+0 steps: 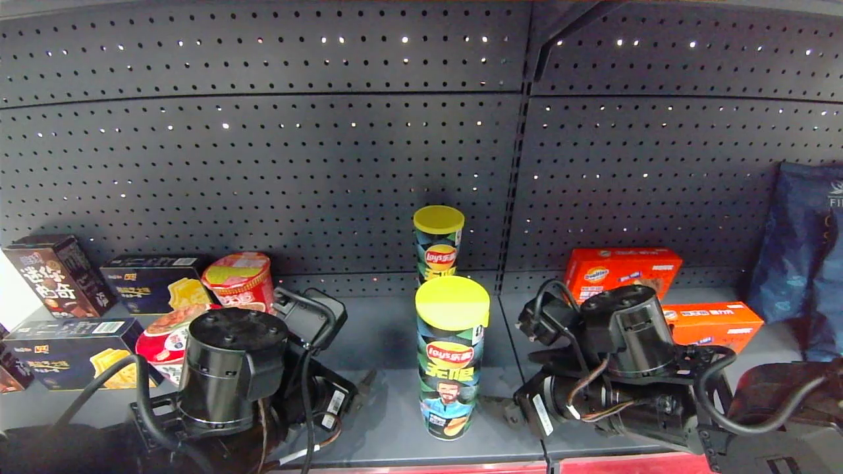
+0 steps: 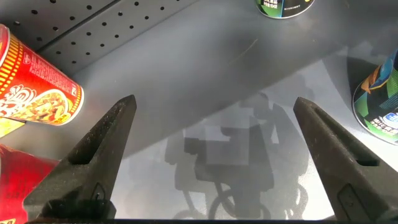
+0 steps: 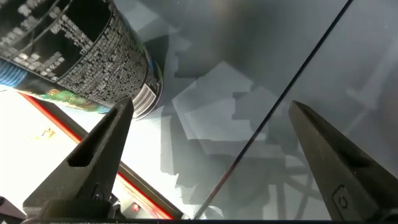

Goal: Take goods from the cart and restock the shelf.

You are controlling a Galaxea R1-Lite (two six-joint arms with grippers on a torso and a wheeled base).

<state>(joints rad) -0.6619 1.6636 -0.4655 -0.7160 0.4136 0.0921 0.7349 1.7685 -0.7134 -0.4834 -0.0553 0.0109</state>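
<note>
Grey shelf [image 1: 388, 342] underfoot, and the front can [image 1: 452, 359] stands upright at centre frame, long axis vertical, yellow lid up, with a second can [image 1: 438, 245] behind. The left gripper [image 2: 214, 102] and right gripper [image 3: 211, 106] flank it, both spread wide and empty; the right looks nearer.

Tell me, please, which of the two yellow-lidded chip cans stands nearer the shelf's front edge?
The front can, by the shelf edge; the other can stands directly behind it, back by the pegboard.
</note>
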